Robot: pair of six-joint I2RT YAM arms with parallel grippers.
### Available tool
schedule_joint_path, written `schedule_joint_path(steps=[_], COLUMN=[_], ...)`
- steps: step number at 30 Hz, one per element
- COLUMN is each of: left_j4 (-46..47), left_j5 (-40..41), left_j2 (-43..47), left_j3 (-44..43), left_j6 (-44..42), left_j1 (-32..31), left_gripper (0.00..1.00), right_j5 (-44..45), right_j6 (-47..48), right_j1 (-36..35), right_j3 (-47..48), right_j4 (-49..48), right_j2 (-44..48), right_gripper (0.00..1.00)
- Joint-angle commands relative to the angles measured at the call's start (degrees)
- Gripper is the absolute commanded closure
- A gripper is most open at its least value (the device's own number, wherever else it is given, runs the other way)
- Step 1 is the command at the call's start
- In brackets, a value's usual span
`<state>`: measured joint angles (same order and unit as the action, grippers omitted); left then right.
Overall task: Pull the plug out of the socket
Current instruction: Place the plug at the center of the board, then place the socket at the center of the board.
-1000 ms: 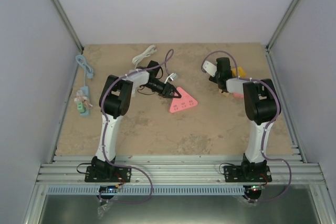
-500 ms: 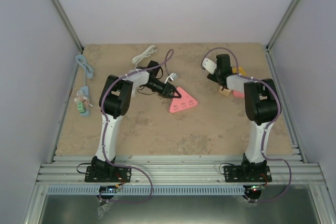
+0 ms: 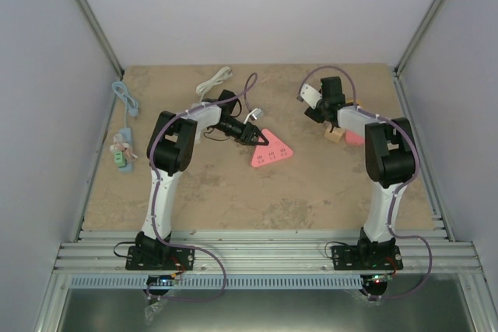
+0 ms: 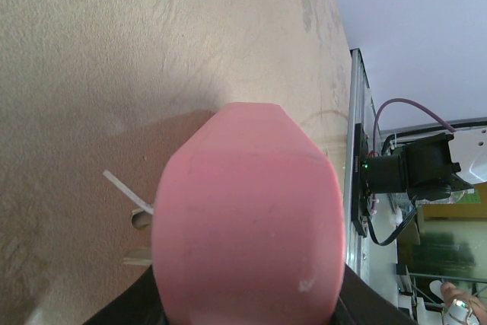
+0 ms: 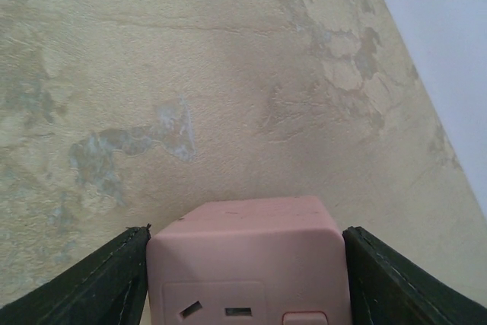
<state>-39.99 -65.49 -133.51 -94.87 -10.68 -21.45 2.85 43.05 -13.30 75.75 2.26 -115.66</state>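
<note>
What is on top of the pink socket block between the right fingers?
Nothing sits on the pink socket block: its face shows two empty slots and no plug. The picture's bottom edge cuts off the rest of that face.

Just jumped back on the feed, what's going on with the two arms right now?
The left gripper is shut on a corner of the pink triangular socket at mid-table. The right gripper, over on the right side, has a pink socket cube clamped between its fingers. A white cable lies near the back of the table. I see no plug seated in the triangular socket, but I cannot tell from these views whether any plug is seated in the cube.
</note>
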Motion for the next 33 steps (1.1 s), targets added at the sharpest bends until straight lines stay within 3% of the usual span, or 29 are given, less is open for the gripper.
schedule_joint_path(steps=[1,7,22,33], left_j4=[-1.51,-1.50,-1.59,-1.58], left_j5=[8.79,8.78,8.55,8.45], left_j2=[-2.55,-2.55,-2.54,-2.62], left_j3=[1.00,1.05,1.00,1.00], left_j6=[-0.83,-0.83,-0.86,-0.95], left_j1=[0.72,0.72,0.71,0.79], left_gripper=[1.00,1.00,1.00,1.00], right_j5=[-2.34,-4.34,-6.61,-14.52], right_j6=[-1.97,-2.24,-4.07,-5.08], right_j1=[0.11,0.12,0.60,3.69], right_j3=[-0.43,-1.53,-0.27,3.57], right_j4=[1.59,1.51,5.70,8.59], right_j2=[2.82,4.18,4.84,5.41], right_gripper=[0.32,0.19,0.23,0.24])
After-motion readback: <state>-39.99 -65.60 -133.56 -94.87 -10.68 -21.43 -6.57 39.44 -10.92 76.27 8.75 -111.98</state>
